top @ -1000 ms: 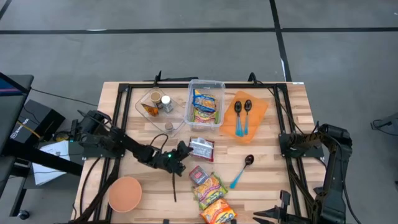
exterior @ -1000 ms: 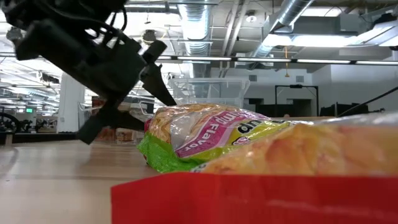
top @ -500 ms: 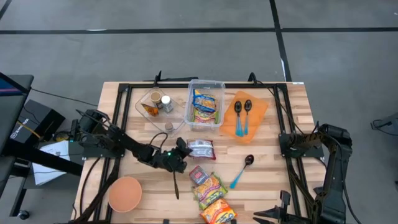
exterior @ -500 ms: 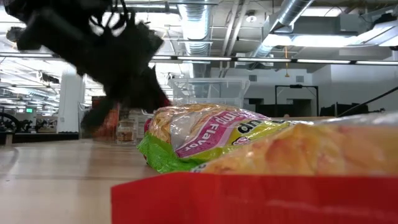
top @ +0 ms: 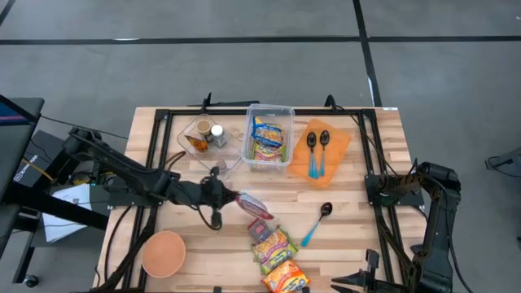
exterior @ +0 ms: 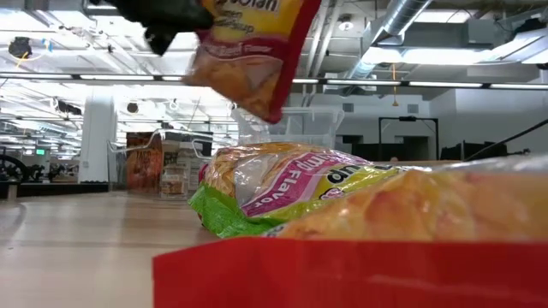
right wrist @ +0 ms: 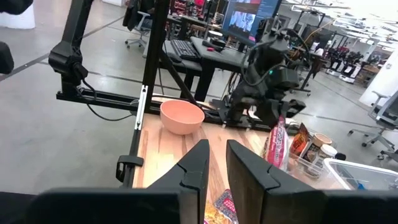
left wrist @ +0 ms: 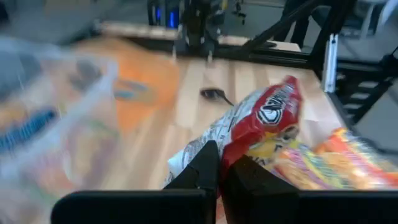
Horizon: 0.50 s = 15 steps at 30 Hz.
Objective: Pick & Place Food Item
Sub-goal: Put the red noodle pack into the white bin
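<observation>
Left gripper (top: 230,196), open a second ago, now clamps the red-and-white snack packet (top: 254,207), lifted off the table (top: 342,236).

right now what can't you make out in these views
- Left tool shut on the red and white snack packet; low view cuts the packet's top at the picture's edge, so its name is partly lost.
- Clear plastic bin: blurred by motion in the left wrist view, contents unreadable there.
- Small red packet: label too small in the high view.
- Right tool: the table edge it hangs over is cut off below.
</observation>
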Tool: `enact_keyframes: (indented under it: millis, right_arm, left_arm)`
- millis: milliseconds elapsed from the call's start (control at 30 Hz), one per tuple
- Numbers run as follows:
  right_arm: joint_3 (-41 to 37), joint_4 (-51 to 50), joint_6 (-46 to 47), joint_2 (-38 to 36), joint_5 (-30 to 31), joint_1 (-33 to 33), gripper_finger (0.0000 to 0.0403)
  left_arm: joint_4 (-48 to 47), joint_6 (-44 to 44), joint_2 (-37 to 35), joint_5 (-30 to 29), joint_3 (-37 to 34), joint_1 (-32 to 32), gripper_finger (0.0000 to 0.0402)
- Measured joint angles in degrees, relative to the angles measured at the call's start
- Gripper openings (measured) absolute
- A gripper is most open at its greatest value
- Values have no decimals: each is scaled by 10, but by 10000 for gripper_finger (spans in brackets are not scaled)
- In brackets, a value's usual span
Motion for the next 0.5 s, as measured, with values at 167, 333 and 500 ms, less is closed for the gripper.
enact_keyframes:
  millis: [167, 333, 500]
  right_arm:
    - [0, 0, 0, 0, 0, 0, 51]
    - [0, 0, 0, 0, 0, 0, 51]
    - [0, 0, 13, 0, -1, 0, 51]
  left_arm:
    - [-88, -157, -19, 11, 0, -36, 0]
    - [-135, -277, -12, 37, -1, -66, 0]
    - [-192, -366, -12, 52, -1, -92, 0]
